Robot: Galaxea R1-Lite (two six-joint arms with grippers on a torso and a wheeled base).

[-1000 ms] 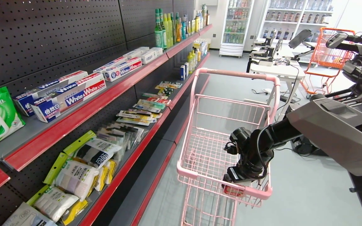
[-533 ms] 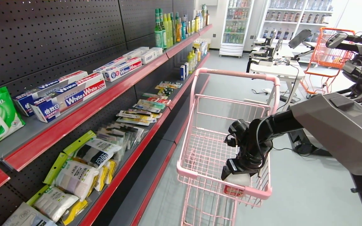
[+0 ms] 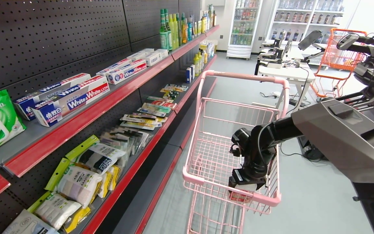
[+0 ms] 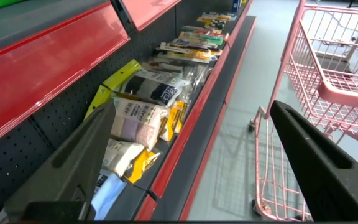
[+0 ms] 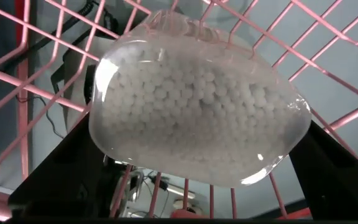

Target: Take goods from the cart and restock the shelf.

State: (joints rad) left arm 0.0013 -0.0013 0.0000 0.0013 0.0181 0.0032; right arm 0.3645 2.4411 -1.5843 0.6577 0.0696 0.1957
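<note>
My right gripper hangs inside the pink cart near its front rim, open around a clear pack of small white balls. In the right wrist view that pack sits between the dark fingers, with the cart's pink wires behind it. My left gripper is open with nothing between its fingers. It is held low beside the red-edged shelf, facing the bagged goods on the middle tier, with the cart on the other side.
The shelf runs along the left with toothpaste boxes on top and white bagged goods on the tier below. A red-labelled item lies in the cart under the gripper. Tables and an orange cart stand far back.
My right wrist has shifted slightly left inside the cart. The white pack, not visible one second ago, shows under the gripper. The left arm has not visibly moved.
</note>
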